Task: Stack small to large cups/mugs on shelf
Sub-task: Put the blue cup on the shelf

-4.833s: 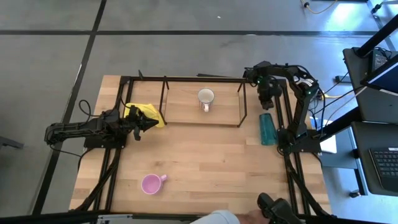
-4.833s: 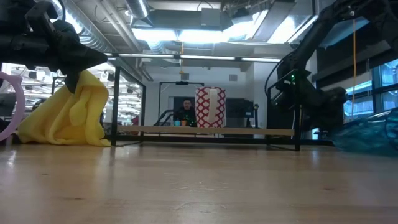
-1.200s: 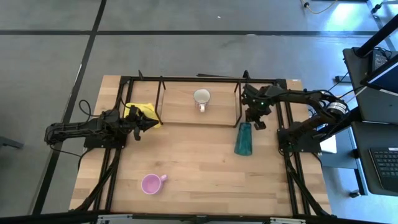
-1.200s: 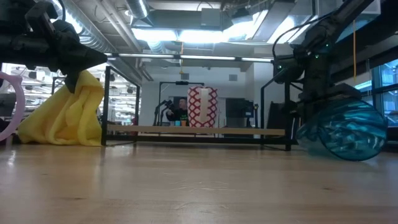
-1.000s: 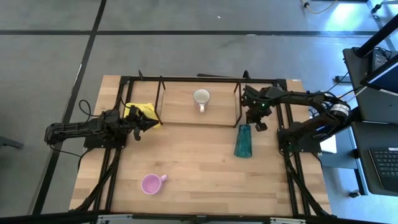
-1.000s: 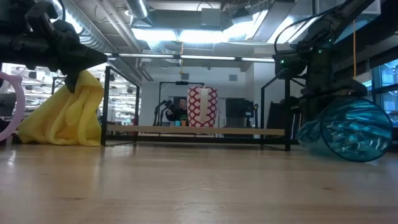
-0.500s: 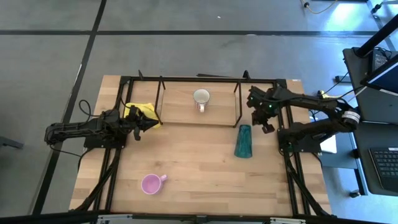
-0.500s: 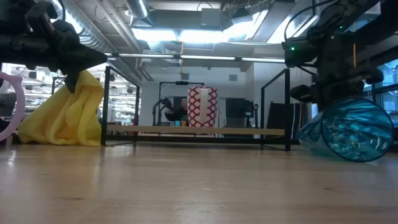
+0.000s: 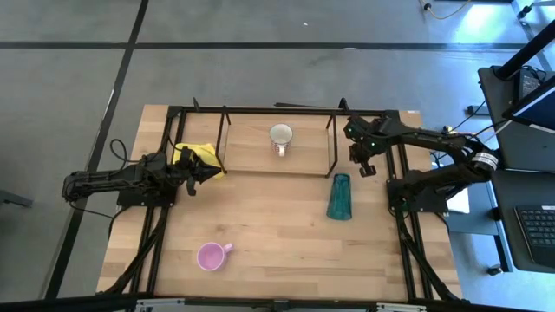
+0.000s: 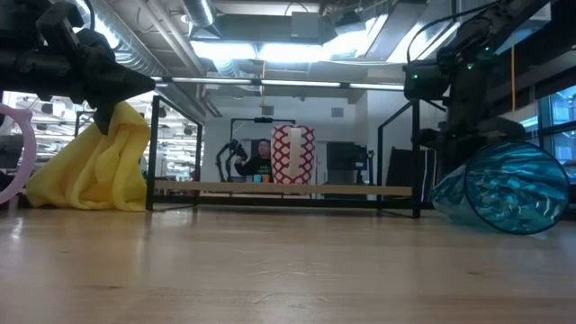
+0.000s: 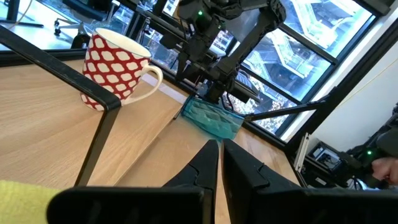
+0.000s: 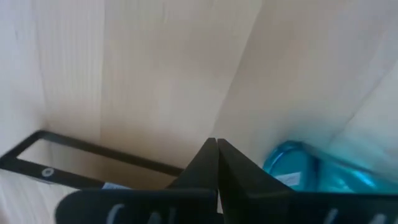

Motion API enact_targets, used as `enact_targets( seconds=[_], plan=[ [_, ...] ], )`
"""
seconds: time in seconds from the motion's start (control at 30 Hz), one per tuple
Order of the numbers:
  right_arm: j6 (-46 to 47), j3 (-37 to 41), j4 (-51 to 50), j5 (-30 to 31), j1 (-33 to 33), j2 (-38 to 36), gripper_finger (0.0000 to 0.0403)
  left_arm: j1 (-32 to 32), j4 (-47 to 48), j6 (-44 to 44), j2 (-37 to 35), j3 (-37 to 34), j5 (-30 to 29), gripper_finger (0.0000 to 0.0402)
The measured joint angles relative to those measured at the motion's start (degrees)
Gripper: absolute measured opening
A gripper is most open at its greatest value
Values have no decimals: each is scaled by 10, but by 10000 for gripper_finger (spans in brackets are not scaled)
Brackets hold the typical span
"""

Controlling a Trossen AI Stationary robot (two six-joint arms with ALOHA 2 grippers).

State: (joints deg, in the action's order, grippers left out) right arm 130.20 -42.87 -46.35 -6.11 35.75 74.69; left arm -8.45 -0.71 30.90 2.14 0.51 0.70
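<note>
The teal tumbler [image 9: 339,197] lies on its side on the table, mouth toward the near edge [image 10: 504,198]. My right gripper [image 9: 365,168] is shut and hovers just beyond its far end, toward the right; in the right wrist view [image 12: 216,144] the tumbler [image 12: 297,165] sits beside the fingertips, apart from them. The white mug with red pattern [image 9: 282,136] stands upright on the shelf [image 9: 251,154]. The pink mug [image 9: 211,256] stands on the table near the near edge. My left gripper [image 9: 211,171] is shut, held above the table beside the yellow cloth [image 9: 201,155].
Black rods frame the shelf [image 10: 270,189], and one post [image 9: 333,147] stands close to the right gripper. The yellow cloth [image 10: 94,171] is heaped at the shelf's left end. Bare wood lies between the tumbler and the pink mug. A person shows in the room behind the table [image 10: 261,162].
My right gripper has drawn back from the tumbler's far end, first toward the table's right edge and up, then a little back to the left. The tumbler moved toward the left early on and now lies still on its side.
</note>
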Motion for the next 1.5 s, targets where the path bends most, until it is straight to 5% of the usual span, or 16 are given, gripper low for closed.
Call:
enact_targets(
  seconds=[0.7,1.5],
  plan=[
    [-8,0,35,-96,-71,54,1,0,0,0,0,0,0,14],
    [-11,0,-144,-160,-143,-50,13,0,0,0,0,0,0,14]
  ],
)
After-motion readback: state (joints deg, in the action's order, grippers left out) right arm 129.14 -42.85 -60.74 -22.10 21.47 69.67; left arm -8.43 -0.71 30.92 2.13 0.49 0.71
